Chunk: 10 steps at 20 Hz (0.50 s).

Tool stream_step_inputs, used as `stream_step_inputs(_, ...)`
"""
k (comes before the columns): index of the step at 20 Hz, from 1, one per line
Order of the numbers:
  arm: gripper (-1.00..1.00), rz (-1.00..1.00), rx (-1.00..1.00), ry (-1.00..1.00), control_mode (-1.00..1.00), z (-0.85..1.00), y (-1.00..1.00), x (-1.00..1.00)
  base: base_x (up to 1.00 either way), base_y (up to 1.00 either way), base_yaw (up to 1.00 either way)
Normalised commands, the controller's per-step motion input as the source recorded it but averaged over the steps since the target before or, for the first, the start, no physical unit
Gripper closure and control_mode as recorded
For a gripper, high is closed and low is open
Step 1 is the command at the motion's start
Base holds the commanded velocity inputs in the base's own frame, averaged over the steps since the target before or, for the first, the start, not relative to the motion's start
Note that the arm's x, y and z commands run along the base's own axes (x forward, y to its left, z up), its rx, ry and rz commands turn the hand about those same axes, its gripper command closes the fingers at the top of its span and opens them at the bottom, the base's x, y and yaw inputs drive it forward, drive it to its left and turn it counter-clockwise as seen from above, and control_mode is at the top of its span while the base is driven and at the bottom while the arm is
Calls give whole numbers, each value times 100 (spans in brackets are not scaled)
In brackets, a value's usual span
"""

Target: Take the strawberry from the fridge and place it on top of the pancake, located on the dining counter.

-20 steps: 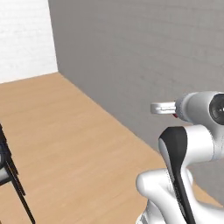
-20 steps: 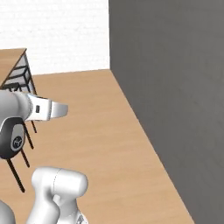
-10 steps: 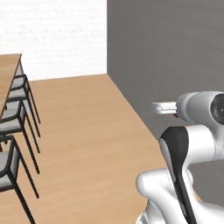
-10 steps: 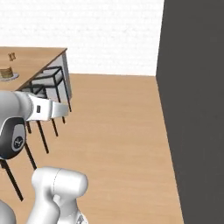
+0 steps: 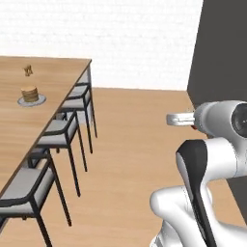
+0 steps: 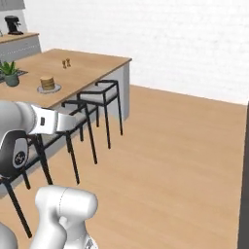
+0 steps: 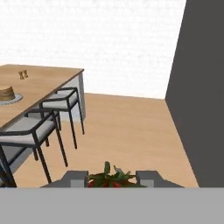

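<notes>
Tool (image 7: 113, 179) at bottom centre of hand view is clamped on the strawberry (image 7: 109, 180), green leaves poking up between the fingers. Probably light, soft, bruises easily, so grip the red body gently, not the leaves. Pancake (image 5: 29, 93) sits on its plate, upper left on the counter (image 5: 14, 125). No readable writing.

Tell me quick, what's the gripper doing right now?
Gripper: shut on the strawberry, red fruit with green leaves between its fingers.
</notes>
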Motion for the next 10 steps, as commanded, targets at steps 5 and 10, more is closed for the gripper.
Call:
stream_step_inputs(5,100,0,0,0,100,0,0,0,100,-35,60)
stream_step_inputs(10,100,0,0,0,100,0,0,0,100,-41,61)
